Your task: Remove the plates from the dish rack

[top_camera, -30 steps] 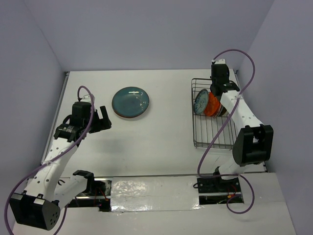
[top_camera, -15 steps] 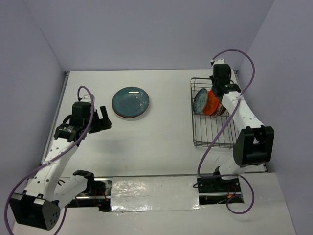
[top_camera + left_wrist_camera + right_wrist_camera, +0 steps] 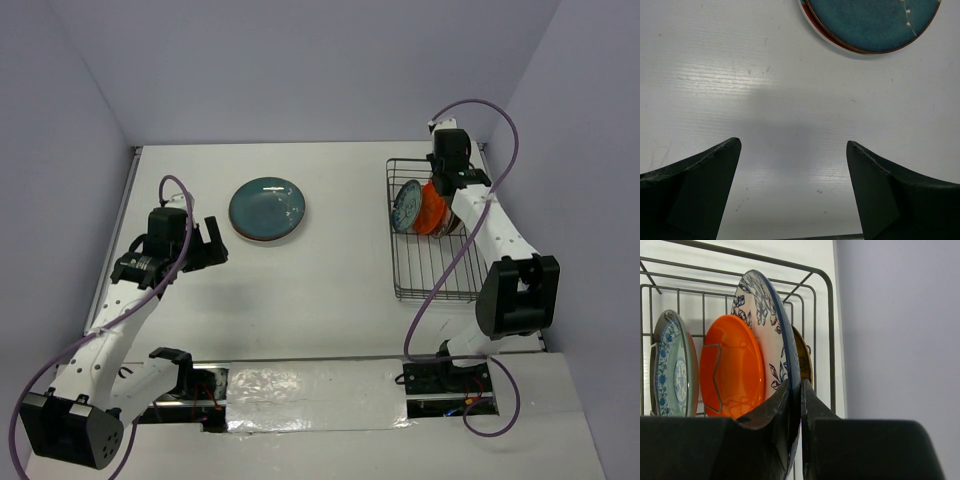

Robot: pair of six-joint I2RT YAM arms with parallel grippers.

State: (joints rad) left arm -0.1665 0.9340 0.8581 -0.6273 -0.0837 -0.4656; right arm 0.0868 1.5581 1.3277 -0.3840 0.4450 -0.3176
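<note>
White ceramic with dark-blue flowers, the floral plate point(image 3: 765, 315) stands on edge in the dish rack point(image 3: 430, 282) at the upper right of the overhead view, its rim pinched by the closed right pincer point(image 3: 795, 386). An orange plate point(image 3: 735, 367) stands just beside it. Lifted askew, the rim could scrape that neighbour or snag the rack's wires and drag it; held by so thin an edge, it may pivot or slip. The left pincer point(image 3: 793, 145) hangs wide open over the counter point(image 3: 790, 90), near the teal plate point(image 3: 267, 208).
</note>
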